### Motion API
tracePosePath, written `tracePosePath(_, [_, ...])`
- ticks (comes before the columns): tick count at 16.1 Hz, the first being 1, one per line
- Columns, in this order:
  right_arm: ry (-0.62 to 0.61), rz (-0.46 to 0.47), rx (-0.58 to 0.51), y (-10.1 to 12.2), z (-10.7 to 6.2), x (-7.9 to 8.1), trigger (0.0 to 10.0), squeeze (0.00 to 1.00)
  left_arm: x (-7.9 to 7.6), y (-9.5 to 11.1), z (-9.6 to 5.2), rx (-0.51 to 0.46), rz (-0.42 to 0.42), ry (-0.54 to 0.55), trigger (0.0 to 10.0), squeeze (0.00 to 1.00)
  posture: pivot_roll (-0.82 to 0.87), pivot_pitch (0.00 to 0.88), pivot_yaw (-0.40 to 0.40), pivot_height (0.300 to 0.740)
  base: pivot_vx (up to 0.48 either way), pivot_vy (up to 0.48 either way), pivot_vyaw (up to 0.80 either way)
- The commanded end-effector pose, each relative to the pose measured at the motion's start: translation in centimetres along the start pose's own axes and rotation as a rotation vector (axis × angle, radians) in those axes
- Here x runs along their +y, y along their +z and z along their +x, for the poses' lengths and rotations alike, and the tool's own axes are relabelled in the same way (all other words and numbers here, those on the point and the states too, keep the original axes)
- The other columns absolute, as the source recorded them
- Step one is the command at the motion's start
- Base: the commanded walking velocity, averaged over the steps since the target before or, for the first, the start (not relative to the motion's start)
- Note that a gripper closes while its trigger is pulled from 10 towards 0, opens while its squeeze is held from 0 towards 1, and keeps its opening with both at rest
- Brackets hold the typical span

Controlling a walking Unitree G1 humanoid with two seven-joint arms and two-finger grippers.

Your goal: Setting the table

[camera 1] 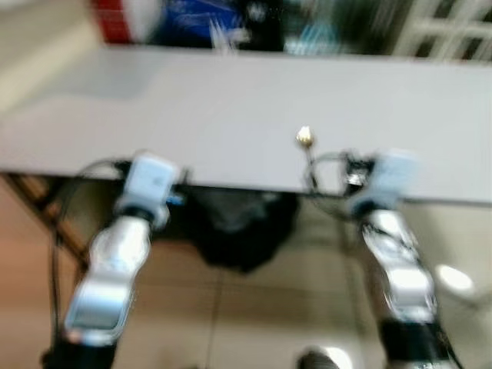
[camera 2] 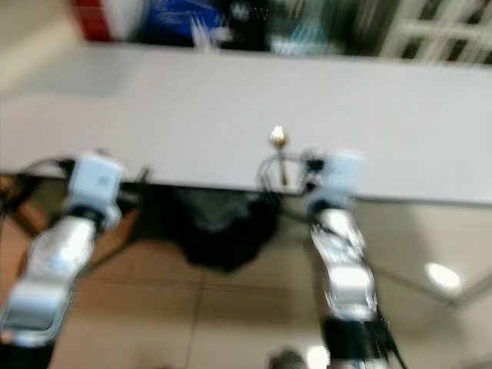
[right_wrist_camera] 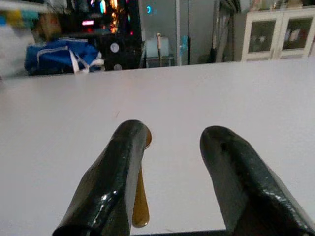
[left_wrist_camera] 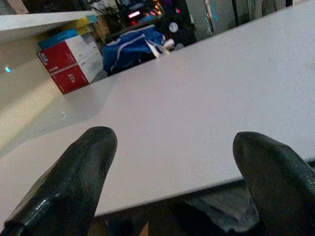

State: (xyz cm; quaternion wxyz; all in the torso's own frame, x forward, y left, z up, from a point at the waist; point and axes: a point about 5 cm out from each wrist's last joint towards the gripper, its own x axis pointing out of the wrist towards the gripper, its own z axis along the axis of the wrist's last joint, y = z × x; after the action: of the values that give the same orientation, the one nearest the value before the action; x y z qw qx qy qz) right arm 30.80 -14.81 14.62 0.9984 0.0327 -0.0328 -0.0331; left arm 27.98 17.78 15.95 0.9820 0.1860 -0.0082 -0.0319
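A wide, pale grey surface (camera 1: 231,108) stretches across the blurred head views, with both silver arms reaching toward its near edge. The right gripper (right_wrist_camera: 170,162) sits at that edge, jaws parted, and a small golden spoon (right_wrist_camera: 140,206) lies on the surface, partly hidden behind one black finger (right_wrist_camera: 118,172); it is not pinched, since the jaws stand visibly apart. In the left eye view the spoon (camera 1: 305,138) appears as a gold tip on the surface just inside the edge, close to the right wrist. The left gripper (left_wrist_camera: 172,172) hovers at the near edge further along, jaws wide apart and holding nothing. The likely step is picking the spoon up for a place setting. To do it well, the right arm should probably line up its open jaws with the spoon, lower them to either side of it, close them until it is held, then lift it clear so the surface does not drag it. Beyond the far edge sit a blue bag (left_wrist_camera: 133,49) and stacked red and white boxes (left_wrist_camera: 69,61); one red box bears small dark characters, too blurred to read. White cabinets (right_wrist_camera: 275,34) stand in the background.
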Motion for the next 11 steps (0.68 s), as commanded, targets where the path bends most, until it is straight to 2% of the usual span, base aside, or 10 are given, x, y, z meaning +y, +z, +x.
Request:
tracePosePath(1, [0.031,-0.076,0.004,0.3,0.6,-0.1,10.0,0.00,-0.7,0.4,-0.5,-0.019,-0.010,-0.006,10.0,0.00,0.01,0.048,-0.013,0.740,0.000,0.480,0.00])
tracePosePath(3, [0.128,0.019,0.055,-0.2,0.2,0.9,10.0,0.00,-0.3,0.2,-0.9,-0.011,-0.013,0.021,10.0,0.00,0.02,0.047,-0.031,0.740,0.000,0.480,0.00])
tracePosePath(6, [0.176,-0.030,0.040,-0.4,-0.3,1.8,10.0,0.00,-0.1,0.2,-0.8,-0.010,-0.026,0.036,10.0,0.00,0.01,0.042,-0.035,0.740,0.000,0.480,0.00])
tracePosePath(8, [0.181,-0.037,0.035,-0.3,-0.4,1.7,10.0,0.00,-0.4,0.2,-0.8,-0.002,-0.050,0.024,10.0,0.00,0.01,0.038,-0.034,0.740,0.000,0.480,0.00])
tracePosePath(11, [0.147,-0.004,0.046,-0.6,-0.7,1.1,10.0,0.00,-0.5,0.7,-0.2,-0.018,-0.038,0.011,10.0,0.00,0.00,0.038,-0.020,0.740,0.000,0.480,-0.16])
